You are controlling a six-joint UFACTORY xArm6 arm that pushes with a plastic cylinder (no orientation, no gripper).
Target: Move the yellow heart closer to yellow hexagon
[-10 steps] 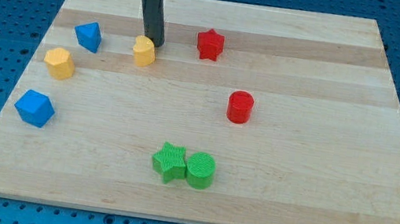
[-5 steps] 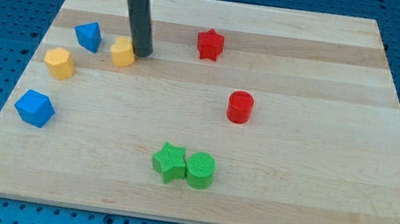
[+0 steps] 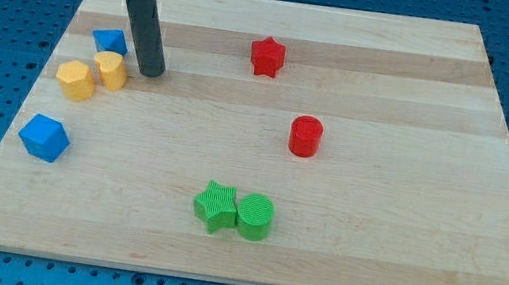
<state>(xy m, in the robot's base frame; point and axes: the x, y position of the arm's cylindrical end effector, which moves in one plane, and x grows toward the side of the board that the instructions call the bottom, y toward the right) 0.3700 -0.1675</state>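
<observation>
No claw is fitted, so no open or closed state applies. My tip [image 3: 151,74] is seen just right of the yellow heart [image 3: 110,71], which sits against the yellow hexagon [image 3: 75,80] at far left.

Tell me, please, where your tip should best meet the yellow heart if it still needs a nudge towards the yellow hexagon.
No gripping here, only pushing. My tip sits just to the view's right of the yellow heart, and the yellow hexagon lies against the heart's lower left. I'd press the heart's upper-right side, pushing toward the lower left; little travel seems left.
</observation>
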